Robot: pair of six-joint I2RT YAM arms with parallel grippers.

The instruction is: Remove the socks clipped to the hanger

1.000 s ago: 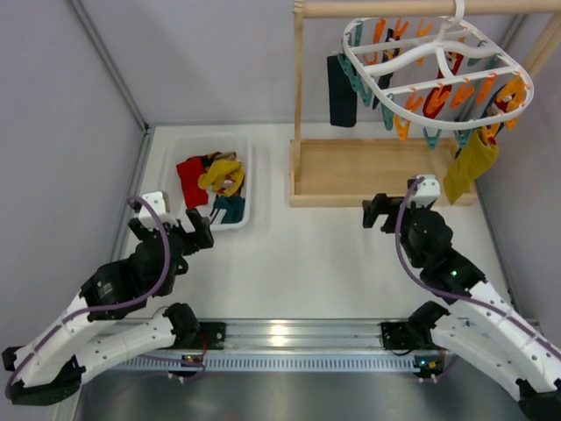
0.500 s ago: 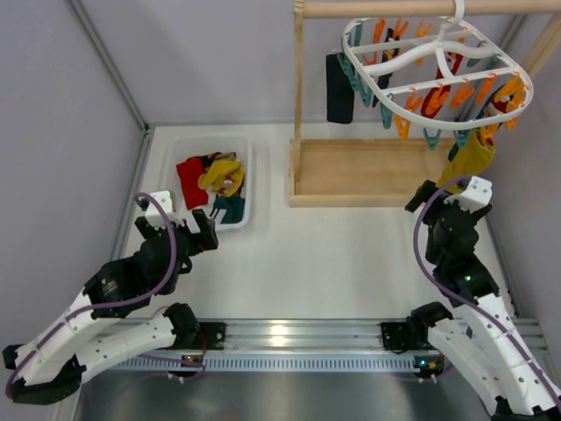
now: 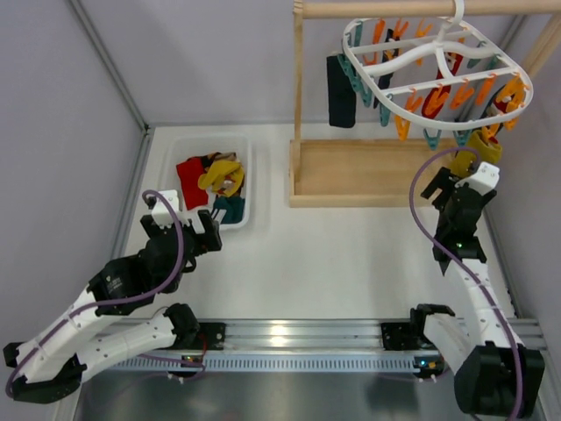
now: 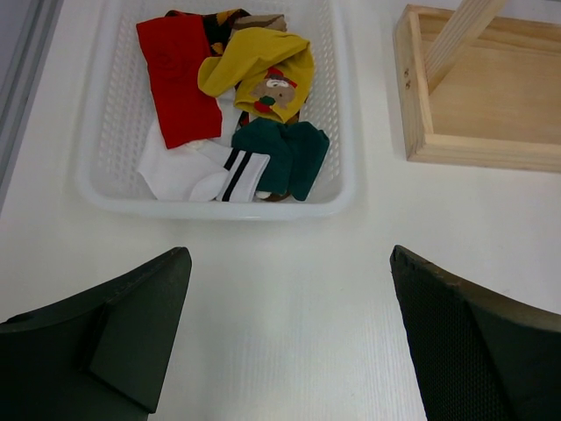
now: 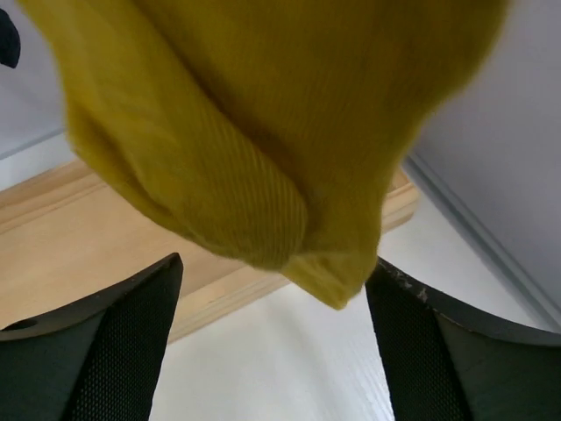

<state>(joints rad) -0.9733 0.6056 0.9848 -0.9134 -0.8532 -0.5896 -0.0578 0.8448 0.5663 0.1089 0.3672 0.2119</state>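
Note:
The white oval hanger hangs by its hook from the wooden rod at the top right, with orange and teal clips. A dark sock hangs from its left side. A mustard yellow sock hangs from its right front. My right gripper is open right under it. In the right wrist view the mustard sock fills the top, and its lower end dips between my open right gripper fingers; no contact shows. My left gripper is open and empty over the table, just short of the basket.
A white basket holds loose socks: a red one, a yellow one, a dark teal one and a white striped one. The wooden stand's tray base sits under the hanger. A grey wall runs close on the right.
My right arm has swung right from the tray's front edge to just under the mustard sock, which now looks bunched. My left gripper has barely moved.

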